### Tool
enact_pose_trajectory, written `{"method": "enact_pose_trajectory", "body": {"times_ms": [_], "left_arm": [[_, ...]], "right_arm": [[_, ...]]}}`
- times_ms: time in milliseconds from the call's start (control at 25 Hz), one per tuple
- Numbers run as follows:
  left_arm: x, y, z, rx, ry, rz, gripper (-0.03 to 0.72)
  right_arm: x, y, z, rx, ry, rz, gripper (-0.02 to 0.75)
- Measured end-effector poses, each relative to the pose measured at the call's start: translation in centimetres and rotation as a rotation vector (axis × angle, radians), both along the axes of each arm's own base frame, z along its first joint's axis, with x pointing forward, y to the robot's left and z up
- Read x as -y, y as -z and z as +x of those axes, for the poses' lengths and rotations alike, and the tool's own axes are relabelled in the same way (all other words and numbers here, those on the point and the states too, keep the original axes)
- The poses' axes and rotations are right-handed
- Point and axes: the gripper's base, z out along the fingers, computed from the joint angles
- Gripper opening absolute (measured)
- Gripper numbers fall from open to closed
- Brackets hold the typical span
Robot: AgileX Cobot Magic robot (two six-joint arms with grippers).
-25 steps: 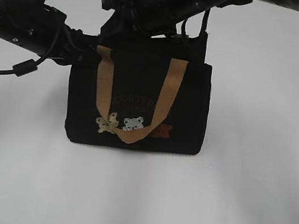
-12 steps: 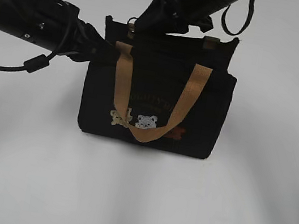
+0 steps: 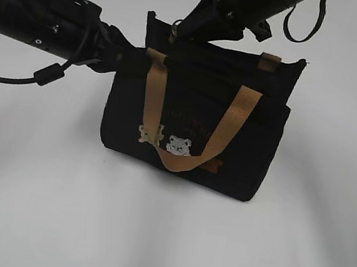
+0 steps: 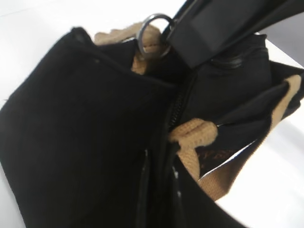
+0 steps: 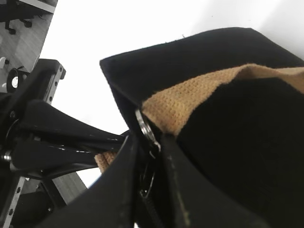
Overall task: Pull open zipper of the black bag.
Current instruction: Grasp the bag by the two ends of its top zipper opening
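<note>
The black bag (image 3: 194, 119) stands on the white table, its tan handle (image 3: 234, 126) hanging down its front over the bear patches. My left gripper (image 3: 131, 57) comes in from the left and is shut on the fabric at the bag's top left corner (image 4: 159, 166). The zipper (image 4: 172, 111) runs as a dark line along the bag's top, away from that grip. My right gripper (image 3: 186, 28) reaches down from above and is shut on the zipper's small metal pull (image 5: 148, 183), just below a silver ring (image 5: 145, 127). The pull is hidden in the exterior view.
The white table (image 3: 29, 204) spreads round the bag on every side. A black cable (image 3: 44, 77) loops under the left arm. A strap loop (image 3: 300, 23) hangs from the right arm above the bag's right end.
The bag has shifted to the right and turned slightly, still showing its front panel. Both grippers moved right with it, keeping their grips.
</note>
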Motion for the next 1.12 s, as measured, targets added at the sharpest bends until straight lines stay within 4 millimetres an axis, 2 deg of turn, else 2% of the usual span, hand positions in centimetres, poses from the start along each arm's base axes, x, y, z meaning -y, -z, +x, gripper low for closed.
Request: {"method": "enact_pose_trajectory", "body": {"times_ms": [240, 1120], "left_arm": [[-0.21, -0.12, 0.27, 0.01, -0.026, 0.003, 0.035], [-0.48, -0.12, 0.47, 0.013, -0.046, 0.006, 0.034]], "right_arm": [[-0.02, -0.26, 0.42, 0.004, 0.048, 0.074, 0.096], [-0.31, -0.05, 0.93, 0.014, 0.086, 0.114, 0.092]]}}
